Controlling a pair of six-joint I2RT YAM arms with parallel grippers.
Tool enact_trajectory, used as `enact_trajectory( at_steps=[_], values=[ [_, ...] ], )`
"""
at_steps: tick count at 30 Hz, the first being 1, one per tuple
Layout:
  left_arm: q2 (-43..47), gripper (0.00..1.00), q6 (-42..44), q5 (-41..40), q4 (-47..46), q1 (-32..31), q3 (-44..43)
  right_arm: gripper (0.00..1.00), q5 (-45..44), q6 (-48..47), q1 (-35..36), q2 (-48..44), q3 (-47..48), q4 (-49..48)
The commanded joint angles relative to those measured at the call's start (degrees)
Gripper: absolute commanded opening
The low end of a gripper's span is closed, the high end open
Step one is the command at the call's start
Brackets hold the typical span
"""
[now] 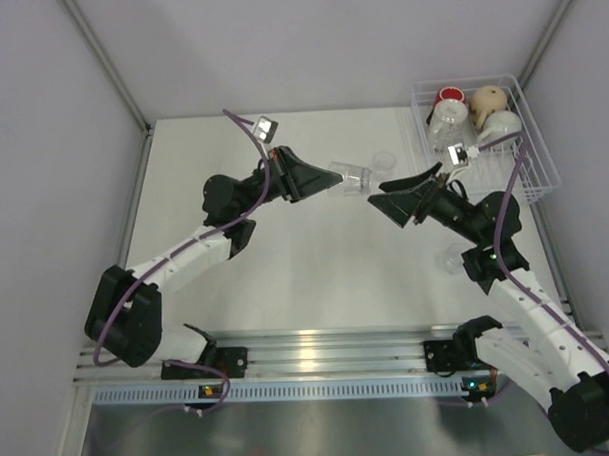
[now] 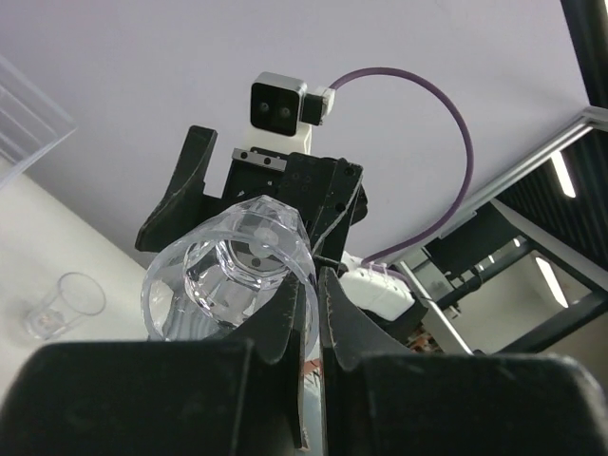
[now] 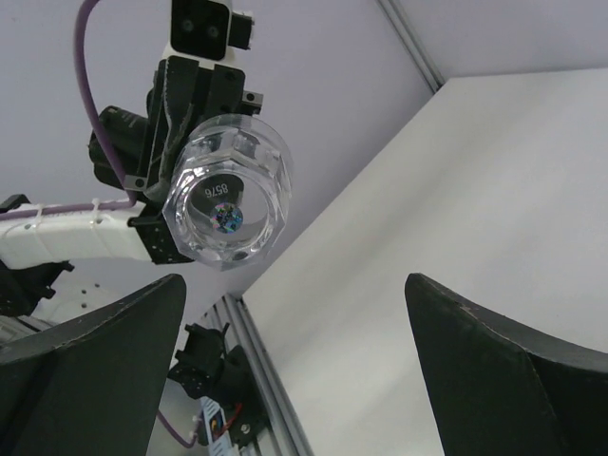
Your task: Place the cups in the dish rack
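The clear glass tumbler (image 3: 226, 195) carries the digits "8576" on its base, above a small shiny sticker. This is seen from the right wrist, since the base points straight at that camera. The left gripper (image 1: 326, 177) is clamped tight on the tumbler's rim and holds it on its side in the air, over the far middle of the tabletop (image 1: 286, 269).

The right gripper (image 1: 415, 188) faces it from just beside, with its jaws spread wide and gripping nothing.

The dish rack (image 1: 541, 175) sits at the far right corner of the tabletop. It holds a red cup (image 1: 448, 100), a beige mug (image 1: 488, 103), a white mug (image 1: 502, 128) and what looks like clear glass (image 1: 441, 133).

A second tumbler (image 1: 384, 161) stands upright on the tabletop behind the held one. A third tumbler (image 1: 454, 258), only faintly visible, sits by the right arm near the right edge.
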State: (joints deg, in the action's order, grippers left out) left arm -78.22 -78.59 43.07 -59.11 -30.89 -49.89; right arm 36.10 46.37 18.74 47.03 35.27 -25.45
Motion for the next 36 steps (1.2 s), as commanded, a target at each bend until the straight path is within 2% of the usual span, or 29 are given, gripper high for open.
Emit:
enact_trajectory(
  at_steps=[1,9,13,19,25,30,36],
  values=[
    [-2.7,0.0,-6.9,-0.3,-15.0,-1.4,0.0,0.99,-1.2,0.1,1.6,-1.1,0.8,-6.5],
    [-4.0,0.0,-5.2,-1.4,-15.0,-4.6,-0.3,0.91,-2.3,0.1,3.8,-1.8,0.6,-8.0],
    [-4.4,0.0,-4.6,-1.8,-14.9,-5.3,0.0,0.77,-3.8,1.3,4.5,-2.9,-0.9,-9.9],
    [-5.5,0.0,-4.8,-2.1,-15.0,-5.7,1.2,0.68,-5.0,2.3,5.5,-4.3,-2.0,-12.2],
    [-5.5,0.0,-4.0,-1.8,-15.0,-5.8,0.7,0.64,-5.8,2.2,6.2,-4.8,-2.1,-10.4],
    [-5.1,0.0,-3.3,-1.7,-15.0,-6.0,0.7,0.66,-4.6,2.1,7.0,-2.6,-1.5,-8.6],
    [-4.6,0.0,-3.0,-1.3,-15.0,-6.1,1.4,0.44,-5.9,2.1,7.6,-2.9,-1.8,-8.1]
  ],
)
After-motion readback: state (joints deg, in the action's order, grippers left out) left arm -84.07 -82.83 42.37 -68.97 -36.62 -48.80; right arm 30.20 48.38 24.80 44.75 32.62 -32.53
